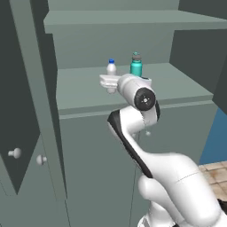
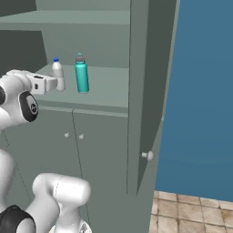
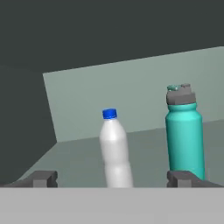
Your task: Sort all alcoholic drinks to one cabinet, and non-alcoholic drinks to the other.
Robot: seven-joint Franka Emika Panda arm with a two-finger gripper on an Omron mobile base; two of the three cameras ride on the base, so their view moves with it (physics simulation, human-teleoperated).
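Right now the gripper (image 3: 111, 179) stands spread wide and grasps nothing, its two dark fingertips (image 3: 41, 178) rising far apart at the bottom of the hand view. Between them, straight ahead along the hand's line of sight, stands the white blue-capped bottle (image 3: 114, 153), upright on the open cabinet's shelf (image 1: 84, 88), its long axis vertical and so crossing the gap between the fingers. The teal bottle (image 3: 185, 133) stands upright just beside it, in line with the far fingertip in that view. From the left base view the white bottle (image 1: 111, 68) sits just past the hand, though I cannot tell whether the fingertips flank it or stop short of it. Both non-alcoholic drinks thus stand together on one shelf.
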